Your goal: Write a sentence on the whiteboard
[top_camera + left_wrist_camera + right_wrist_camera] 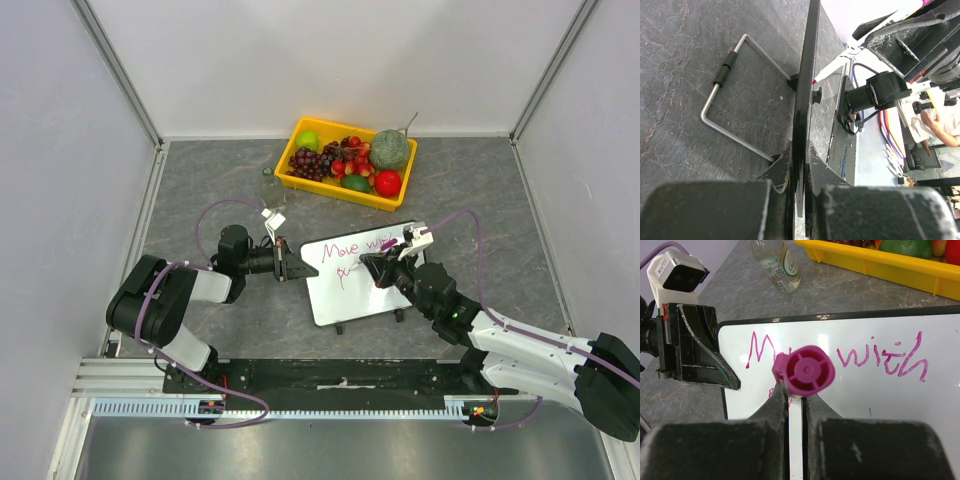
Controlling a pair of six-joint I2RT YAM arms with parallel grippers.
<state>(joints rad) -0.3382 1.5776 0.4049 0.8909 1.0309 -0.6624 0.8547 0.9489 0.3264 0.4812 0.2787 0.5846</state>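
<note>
The left gripper (288, 268) pinches the whiteboard (350, 295) edge to steady it — the right gripper (795, 400), clamped on the marker (805, 371), extends the sentence (882, 361) just ahead.

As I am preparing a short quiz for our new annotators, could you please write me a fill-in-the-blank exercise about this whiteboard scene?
1. The left fingers clamp the whiteboard's edge, while the right fingers hold a magenta ____.
2. The second word of the sentence on the board reads ____.
3. The fruit beyond the board lies in a tray coloured ____.

Missing words: marker; with; yellow.
</note>
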